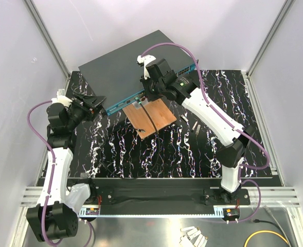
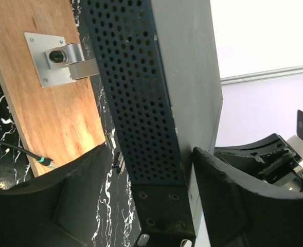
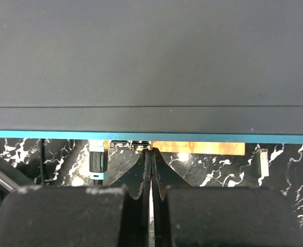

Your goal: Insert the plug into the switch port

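Straddling the left corner of the large flat network switch, dark grey on top with a teal-blue front edge [image 1: 123,64], with the left end effector [image 2: 151,150]: fingers apart, one black pad [image 2: 244,195] close against the grey top, the other just off the perforated side wall, nothing clamped yet. Reads as a bracing hold, meant to stop the box sliding back when a plug is pushed in.

Is held askew on a stand well above the black, white-veined counter [image 1: 192,149], front edge turned toward the arms so the ports face them. Sits above the copper-brown rectangular board [image 1: 159,116], on a metal bracket fixed to it.

Hovers at that front edge with the right end effector [image 3: 150,153], fingers pressed flat together, tips just under the teal lip. Shows nothing thick between them; cannot tell whether a thin cable is pinched there.

Rests just left of those tips in the right wrist view: a small black plug with a teal end [image 3: 96,163], directly below the front edge. Seated in a port or only lying against it, cannot tell.

Runs across the counter to the board's edge in the left wrist view: a thin black cable [image 2: 12,147], also teal-tipped. Cannot tell whether it belongs to that plug.

Suggests, on balance, the insertion step in hand, with the seating unconfirmed.
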Robot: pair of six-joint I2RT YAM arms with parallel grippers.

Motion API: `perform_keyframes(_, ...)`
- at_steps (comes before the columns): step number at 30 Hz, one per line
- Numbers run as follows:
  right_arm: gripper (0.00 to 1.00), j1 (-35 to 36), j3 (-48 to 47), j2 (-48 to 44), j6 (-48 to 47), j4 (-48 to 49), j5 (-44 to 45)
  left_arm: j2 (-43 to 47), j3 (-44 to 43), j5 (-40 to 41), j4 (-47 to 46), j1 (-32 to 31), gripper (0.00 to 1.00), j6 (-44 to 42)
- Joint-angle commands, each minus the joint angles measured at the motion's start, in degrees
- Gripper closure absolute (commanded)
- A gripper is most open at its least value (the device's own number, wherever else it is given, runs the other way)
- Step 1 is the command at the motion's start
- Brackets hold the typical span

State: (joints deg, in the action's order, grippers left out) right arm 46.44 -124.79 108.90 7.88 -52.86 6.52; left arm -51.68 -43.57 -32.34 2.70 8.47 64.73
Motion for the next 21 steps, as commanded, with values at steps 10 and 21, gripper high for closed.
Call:
perform_keyframes(10, 1.0, 0.15, -2.56, 1.66, 4.07, 14.89, 1.74, -0.62, 1.56, -0.1, -2.52, -3.28, 0.49, -0.04)
perform_keyframes(21, 1.0, 0.15, -5.29, 3.07, 2.49, 17.0, 2.62, -0.35, 2.35, 0.43, -2.61, -4.25, 0.53, -0.48)
